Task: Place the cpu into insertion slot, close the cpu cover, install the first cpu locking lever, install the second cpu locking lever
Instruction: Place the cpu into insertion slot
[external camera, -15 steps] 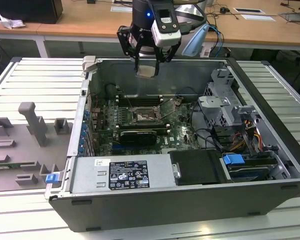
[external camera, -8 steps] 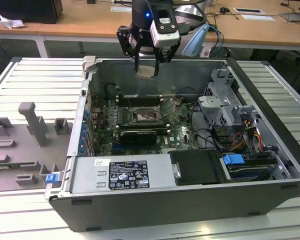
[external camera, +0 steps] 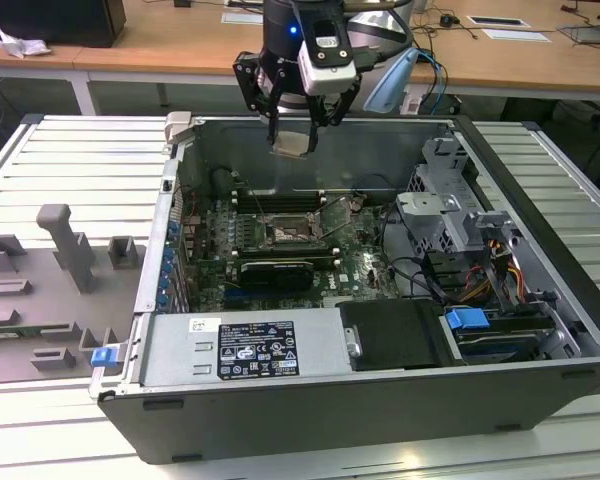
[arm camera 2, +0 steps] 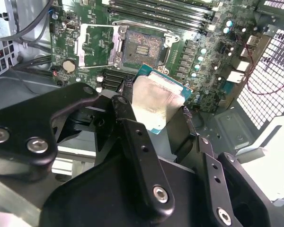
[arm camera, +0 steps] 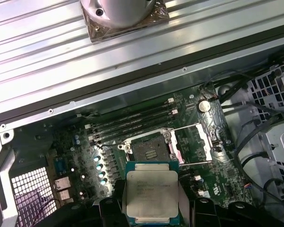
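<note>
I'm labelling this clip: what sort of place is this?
Probably a robotics lab or workshop: an open computer case lies on a ribbed metal bench, wooden desks stand behind, and the pincer holds the cpu above it.

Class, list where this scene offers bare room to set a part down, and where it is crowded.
Free: the ribbed table on the exterior view's right of the case, and beyond the grey blocks on its left. Crowded: the motherboard and cabled drive bay.
</note>
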`<state>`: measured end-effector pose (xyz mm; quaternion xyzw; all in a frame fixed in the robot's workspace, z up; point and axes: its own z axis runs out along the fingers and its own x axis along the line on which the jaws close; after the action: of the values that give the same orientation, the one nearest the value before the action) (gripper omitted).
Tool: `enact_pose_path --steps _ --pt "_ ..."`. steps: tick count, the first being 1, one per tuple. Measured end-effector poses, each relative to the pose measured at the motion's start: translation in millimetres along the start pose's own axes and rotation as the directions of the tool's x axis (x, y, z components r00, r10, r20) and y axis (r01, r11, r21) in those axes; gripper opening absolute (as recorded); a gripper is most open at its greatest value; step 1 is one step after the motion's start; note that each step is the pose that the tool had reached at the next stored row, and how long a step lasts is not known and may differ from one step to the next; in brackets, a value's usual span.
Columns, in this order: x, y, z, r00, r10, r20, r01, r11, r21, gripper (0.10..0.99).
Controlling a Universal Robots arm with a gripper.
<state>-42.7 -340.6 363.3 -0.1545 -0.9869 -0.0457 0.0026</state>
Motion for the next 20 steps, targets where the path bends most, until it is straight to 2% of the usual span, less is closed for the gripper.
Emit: enact_pose_path --steps 9,20 --pt "1.7 -0.6 0.7 0.9995 0.032 0.0029 -0.032 0.9995 -0.001 0.529" --pt "3.9 -1.4 1.5 0.9956 0.093 0.0083 -0.093 0.9957 -0.002 0.529"
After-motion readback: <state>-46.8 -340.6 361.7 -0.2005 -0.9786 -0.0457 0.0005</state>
